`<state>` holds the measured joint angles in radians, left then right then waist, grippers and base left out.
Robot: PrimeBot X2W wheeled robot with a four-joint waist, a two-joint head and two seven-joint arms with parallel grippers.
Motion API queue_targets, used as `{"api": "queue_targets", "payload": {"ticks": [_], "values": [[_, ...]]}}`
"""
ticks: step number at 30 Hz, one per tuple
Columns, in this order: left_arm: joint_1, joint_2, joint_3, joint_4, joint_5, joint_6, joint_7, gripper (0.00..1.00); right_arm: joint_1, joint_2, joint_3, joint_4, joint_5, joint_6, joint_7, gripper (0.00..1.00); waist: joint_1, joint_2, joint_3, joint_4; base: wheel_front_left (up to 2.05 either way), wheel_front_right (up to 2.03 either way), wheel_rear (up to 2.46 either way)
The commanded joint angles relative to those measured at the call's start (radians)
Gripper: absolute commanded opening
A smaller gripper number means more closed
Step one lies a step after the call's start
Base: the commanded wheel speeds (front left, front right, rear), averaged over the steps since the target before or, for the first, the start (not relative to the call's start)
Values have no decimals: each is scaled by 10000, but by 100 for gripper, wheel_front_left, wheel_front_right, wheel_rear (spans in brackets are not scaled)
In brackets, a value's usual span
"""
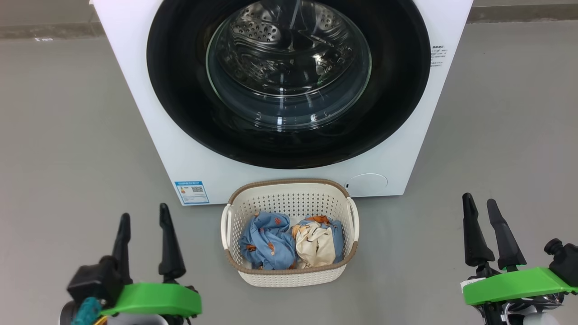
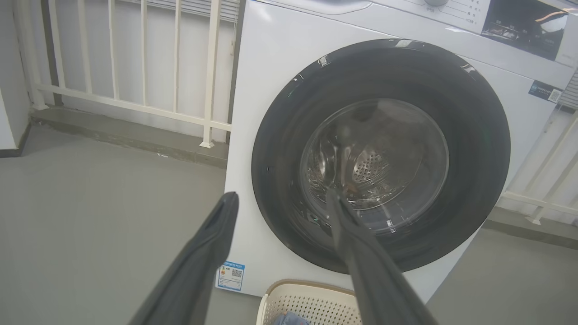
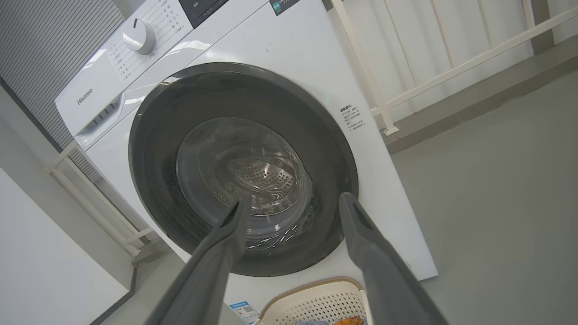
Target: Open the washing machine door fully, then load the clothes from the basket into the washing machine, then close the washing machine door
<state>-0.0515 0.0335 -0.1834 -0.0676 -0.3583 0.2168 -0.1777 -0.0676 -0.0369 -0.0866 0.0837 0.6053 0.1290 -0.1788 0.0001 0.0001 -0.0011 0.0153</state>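
door: the washing machine door (image 1: pixel 289 104) is seen shut, flush on the white front of the washing machine (image 1: pixel 149 117), upper centre of the head view. The steel drum (image 1: pixel 271 31) is seen through the glass.
basket: the basket (image 1: pixel 289 198) is set on the floor (image 1: pixel 67 135) just in front of the machine, lower centre, under the door's bottom edge. The spot is judged to be chosen for a short lift into the drum. Door swing is judged unobstructed, since the basket sits lower than the rim.
clothes: the clothes (image 1: pixel 289 243) are bunched inside the basket, blue pieces to the left and the cream piece to the right. Nothing is draped over the rim.
left gripper: the left gripper (image 1: pixel 143 212) is moving at lower left with its fingers spread wide and nothing held. It is well apart from the door and the basket.
right gripper: the right gripper (image 1: pixel 478 199) is at lower right with its fingers parted. It is empty and well apart from both.
pose reason: the basket is flanked on both sides and both wrist views are aimed at the door. A ready stance is judged, with the middle kept free.
step: door opening is not yet begun. Loading is blocked until it is done.
unknown: the handle and the hinge side cannot be made out on the black rim.
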Motion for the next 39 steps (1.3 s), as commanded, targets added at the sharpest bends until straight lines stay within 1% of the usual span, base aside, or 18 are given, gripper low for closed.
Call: {"api": "queue_targets", "payload": {"ticks": [1, 8, 18, 24, 26, 31, 39], "values": [[-461, 139, 159, -231, 388, 60, -160, 100, -469, -107, 214, -253, -332, 14, -136, 100, -1, -1, 6, -3, 0, 0, 0], [-435, 168, -175, 219, 1077, -268, -361, 100, -496, -115, 164, -122, -1192, 15, -341, 100, -1, -1, 17, -38, 0, 0, 0], [-456, 175, -388, 710, 2082, -517, -648, 100, -546, -126, 40, 219, -2279, 17, -633, 100, -1, -1, 13, -54, 0, 0, 0], [-429, 177, -417, 919, 2569, -638, -821, 100, -589, -132, 107, 533, -3172, 17, -806, 100, -1, -1, -10, -40, 0, 0, 0], [-410, 176, -374, 1021, 2564, -676, -841, 100, -612, -133, 135, 625, -3392, 17, -812, 100, -1, -1, -21, -42, 0, 0, 0], [-407, 171, -282, 1224, 2416, -757, -841, 100, -658, -133, 123, 790, -3474, 17, -807, 100, -1, -1, -30, -41, 0, 0, 0], [-398, 170, -314, 1314, 2256, -726, -841, 100, -717, -133, 15, 819, -3453, 17, -811, 100, -1, -1, -20, -36, 0, 0, 0]]}}
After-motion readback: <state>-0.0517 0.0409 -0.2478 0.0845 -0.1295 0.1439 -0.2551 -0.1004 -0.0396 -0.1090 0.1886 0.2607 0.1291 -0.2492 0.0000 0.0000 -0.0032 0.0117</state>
